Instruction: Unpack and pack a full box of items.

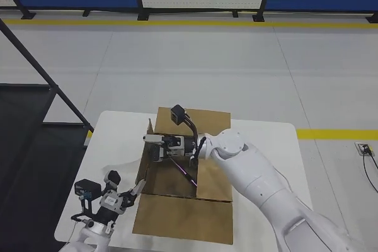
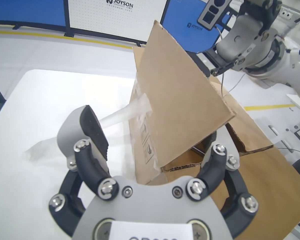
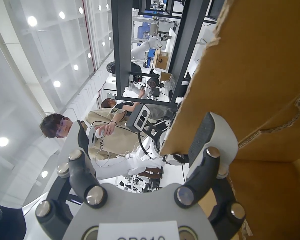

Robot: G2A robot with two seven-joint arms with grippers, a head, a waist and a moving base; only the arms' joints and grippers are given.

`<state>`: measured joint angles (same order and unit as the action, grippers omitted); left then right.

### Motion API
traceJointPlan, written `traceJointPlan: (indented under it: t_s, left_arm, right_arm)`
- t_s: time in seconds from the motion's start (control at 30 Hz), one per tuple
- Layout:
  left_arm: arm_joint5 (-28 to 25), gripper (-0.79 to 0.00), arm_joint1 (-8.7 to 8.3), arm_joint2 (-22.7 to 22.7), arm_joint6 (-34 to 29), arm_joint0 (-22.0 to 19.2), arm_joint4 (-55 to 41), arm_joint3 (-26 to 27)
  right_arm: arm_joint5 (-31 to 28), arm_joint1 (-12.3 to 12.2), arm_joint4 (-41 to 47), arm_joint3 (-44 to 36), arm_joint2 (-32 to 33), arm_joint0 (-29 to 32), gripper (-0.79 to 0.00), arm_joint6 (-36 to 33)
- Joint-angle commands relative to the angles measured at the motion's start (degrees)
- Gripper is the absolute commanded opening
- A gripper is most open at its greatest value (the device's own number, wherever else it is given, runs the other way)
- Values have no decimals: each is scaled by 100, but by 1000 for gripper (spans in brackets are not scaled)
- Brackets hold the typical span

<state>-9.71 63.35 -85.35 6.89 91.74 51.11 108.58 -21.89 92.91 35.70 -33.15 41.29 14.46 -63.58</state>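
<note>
1. Cardboard box (image 1: 183, 217): stands open near the middle of the white table (image 1: 120, 138). Its near flap lies spread flat towards the robot, and its far flap is folded back.
2. Side flap (image 2: 180, 88): raised and tilted on the box's left side. Its torn corrugated edge shows in the right wrist view (image 3: 252, 63).
3. Left gripper (image 2: 152, 131): fingers spread wide and holding nothing.
   - It sits at the near left corner of the box (image 1: 133, 190), low over the table.
   - One padded finger (image 2: 93, 128) is out over the bare table.
   - The other finger is partly hidden behind the lower corner of the side flap, so the flap's free corner lies within the gap between them.
   - Whether either finger touches the cardboard cannot be told.
4. Right gripper (image 3: 142, 126): fingers spread and not clamped.
   - It reaches across the open box to the top of the same side flap (image 1: 152, 140).
   - The flap's edge stands in the gap, just beside one padded finger (image 3: 202, 136) and apart from the other.
5. Clear tape strip (image 2: 120, 117): runs loose from the box's left wall down towards the table.
</note>
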Motion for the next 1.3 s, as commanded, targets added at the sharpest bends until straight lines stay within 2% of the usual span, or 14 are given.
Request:
traceJointPlan:
  t_s: [0.0,0.2,0.47,0.6,0.77,0.97,1.07,1.27]
  left_arm:
    - [-30,0,0,-123,5,47,-135,10]
    - [-163,0,-12,-546,-5,278,-339,17]
    - [-259,0,-19,-894,-272,286,-532,-330]
    - [-287,0,-23,-915,-507,172,-431,-670]
    - [-320,0,-24,-876,-761,-49,-301,-1138]
    - [-351,0,-8,-806,-827,-235,-290,-1426]
    - [-355,0,-3,-803,-874,-262,-283,-1478]
    - [-383,0,-3,-850,-931,-303,-210,-1485]
  right_arm:
    - [-67,8,-18,57,34,-2,0,40]
    - [-423,-93,-288,111,249,80,0,363]
    - [-796,-461,-532,-376,862,552,0,547]
    - [-929,-713,-734,-1061,1281,997,0,551]
    - [-986,-1032,-1185,-2445,1914,1847,0,830]
    - [-526,-1292,-1752,-4034,2487,2829,0,1047]
    - [-326,-1352,-1853,-4387,2631,3039,0,1083]
    - [-162,-1404,-1866,-4563,2726,3135,0,1079]
